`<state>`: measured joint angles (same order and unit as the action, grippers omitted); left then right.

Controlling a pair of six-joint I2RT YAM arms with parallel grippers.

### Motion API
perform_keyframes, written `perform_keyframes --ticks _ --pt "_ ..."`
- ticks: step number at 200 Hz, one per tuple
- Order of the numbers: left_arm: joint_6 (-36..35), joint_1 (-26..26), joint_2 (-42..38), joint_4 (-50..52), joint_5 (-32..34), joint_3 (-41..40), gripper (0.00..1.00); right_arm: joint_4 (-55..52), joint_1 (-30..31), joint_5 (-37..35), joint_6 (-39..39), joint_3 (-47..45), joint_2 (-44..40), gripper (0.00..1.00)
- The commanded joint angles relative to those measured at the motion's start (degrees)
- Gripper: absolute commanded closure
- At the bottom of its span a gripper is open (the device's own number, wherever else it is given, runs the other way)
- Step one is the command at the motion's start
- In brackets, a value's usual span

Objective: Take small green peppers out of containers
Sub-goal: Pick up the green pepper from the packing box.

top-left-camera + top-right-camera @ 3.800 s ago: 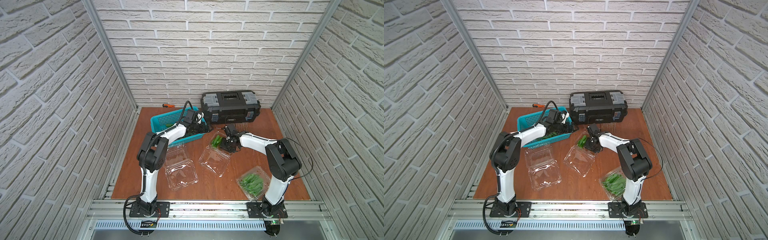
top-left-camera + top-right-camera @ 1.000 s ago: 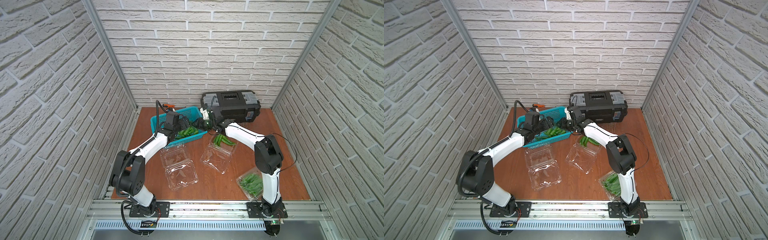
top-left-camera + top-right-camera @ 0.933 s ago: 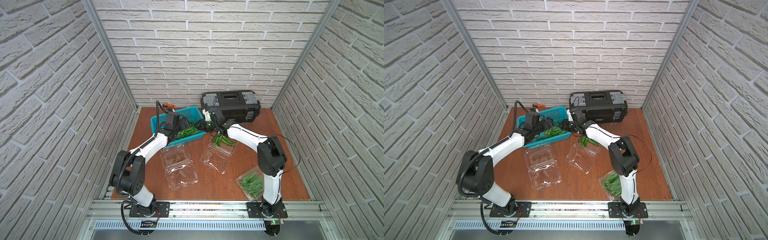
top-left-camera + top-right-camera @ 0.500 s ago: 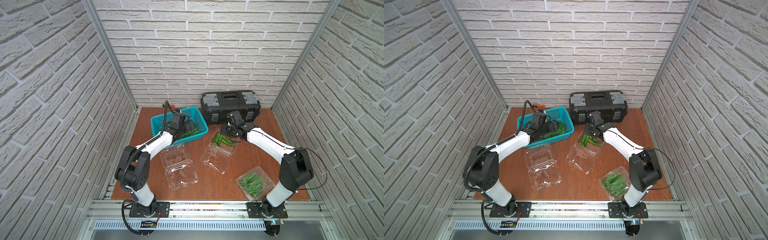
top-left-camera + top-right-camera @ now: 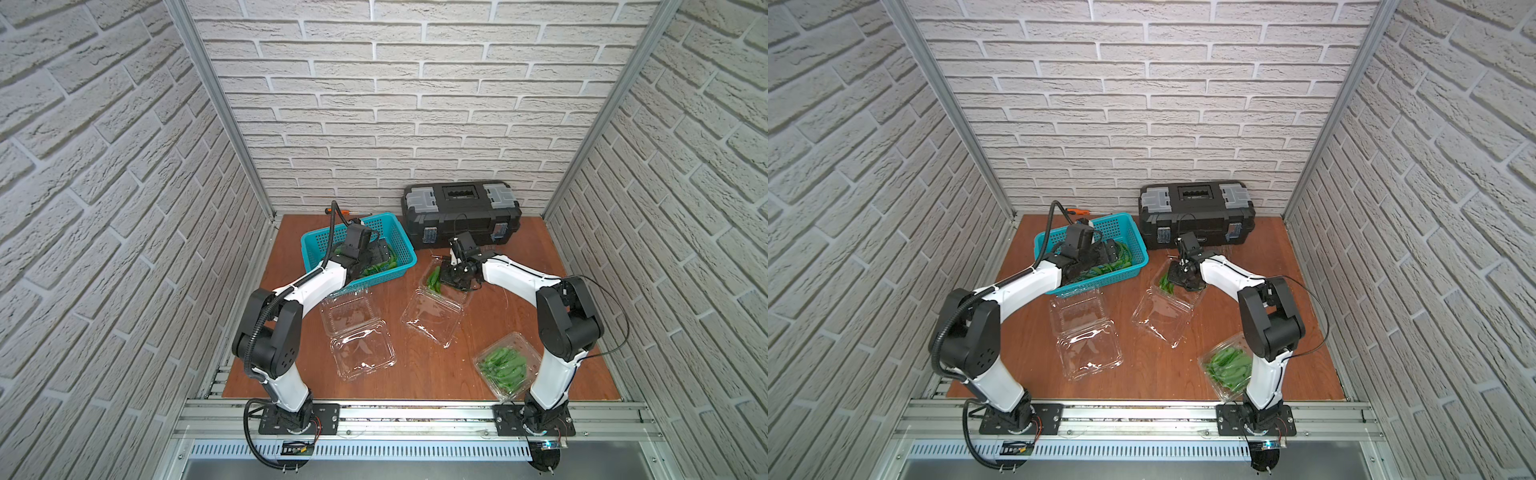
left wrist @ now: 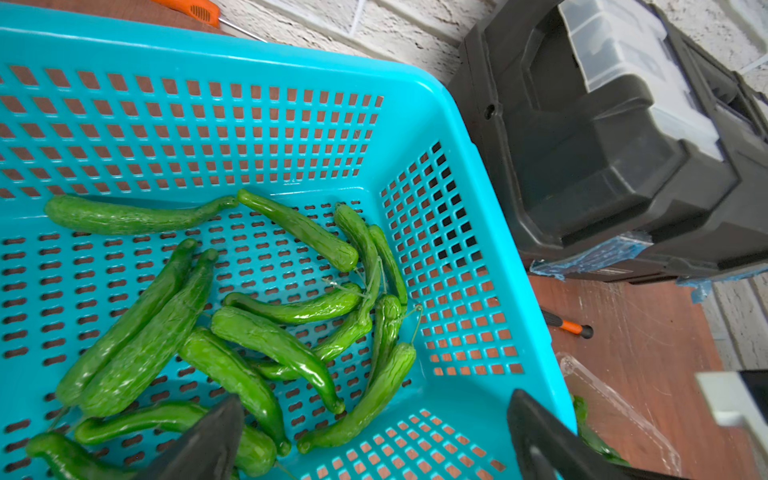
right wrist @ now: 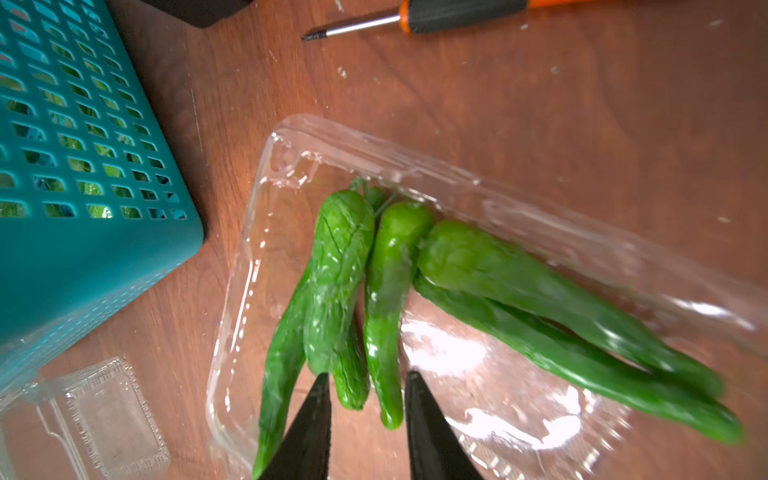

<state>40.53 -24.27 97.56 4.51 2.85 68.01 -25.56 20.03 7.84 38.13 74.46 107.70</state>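
Since a second ago the right tool [image 7: 365, 374] has swung away from the corner of the teal basket [image 7: 104, 266] and come down over an open container [image 7: 257, 232]. Its jaws stand a narrow gap apart and pinch nothing. The blurred tips of two peppers [image 7: 390, 291] lie right at that gap; whether they touch the black fingers cannot be told. More of these glossy green peppers fan away from the tool inside the clear tray, which rests on the brown tabletop [image 7: 540, 104]. Beyond the tray lies an orange-and-black screwdriver [image 7: 453, 14].

The left tool [image 6: 374, 395] hovers over the basket with jaws spread wide, holding nothing, directly above a loose heap of peppers [image 6: 270, 336] on the basket floor. Past the basket's far corner sits a black toolbox [image 6: 602, 166].

In a top view an empty container [image 5: 357, 332] lies open nearer the arm bases than the left tool. A third container [image 5: 505, 368], full of peppers, sits by the right arm's base.
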Motion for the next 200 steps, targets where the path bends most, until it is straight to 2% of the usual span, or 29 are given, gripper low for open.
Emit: perform_keyframes --ticks 1,82,100,132,200 --pt "0.17 0.1 1.63 -0.5 -1.62 2.31 0.02 3.39 0.44 2.13 0.85 2.48 1.31 0.68" --pt "-0.36 0.01 3.74 1.29 -3.46 4.51 0.02 5.1 1.34 3.07 2.44 3.5 7.27 0.7" --pt "-0.15 -0.02 3.95 1.57 -3.57 4.81 0.02 5.3 1.41 2.92 3.11 3.47 7.7 0.74" --pt "-0.06 0.01 3.96 1.75 -3.3 4.96 0.02 6.33 1.41 1.7 3.21 2.19 4.34 0.88" --pt "-0.02 0.1 4.22 1.76 -2.97 5.39 0.02 3.31 1.5 0.52 0.73 1.04 -4.12 0.9"
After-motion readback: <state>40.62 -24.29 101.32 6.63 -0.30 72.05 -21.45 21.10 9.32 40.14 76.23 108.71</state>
